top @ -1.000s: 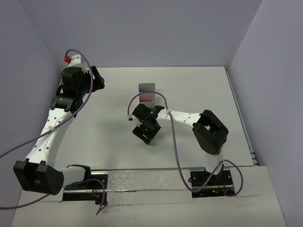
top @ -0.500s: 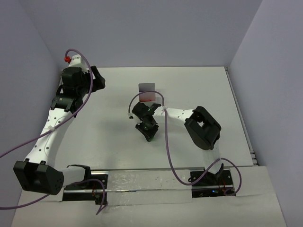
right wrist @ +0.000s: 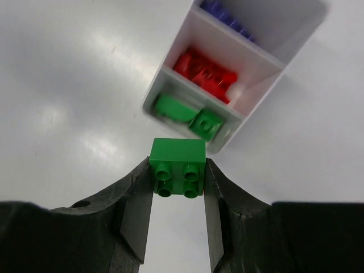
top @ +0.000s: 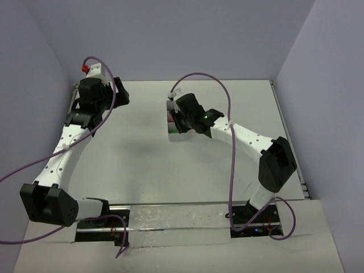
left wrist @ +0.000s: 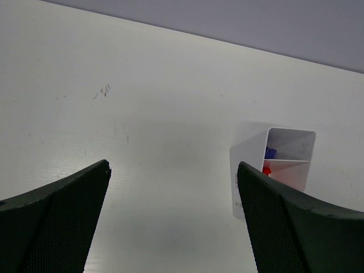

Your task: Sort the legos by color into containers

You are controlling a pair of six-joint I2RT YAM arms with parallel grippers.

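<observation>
My right gripper [right wrist: 177,170] is shut on a green lego [right wrist: 177,165], studs facing the camera. It hangs just short of the near end of the white containers tray [right wrist: 259,79]. The tray's near compartment holds two green legos [right wrist: 173,108], the middle one red legos [right wrist: 205,73], the far one purple-blue legos [right wrist: 224,14]. In the top view the right gripper [top: 181,118] hovers over the tray [top: 173,135] at the back middle. My left gripper [left wrist: 173,166] is open and holds nothing, far left of the tray [left wrist: 250,165]. It shows at the table's back left [top: 118,94].
The right arm's purple cable [top: 227,108] arches above the tray. Grey walls close the table at the back and on both sides. A red-and-white connector [top: 85,67] sits on top of the left arm.
The right gripper closed on the green lego in mid-table, then carried it back to the tray. The left gripper opened wider and shifted slightly.
</observation>
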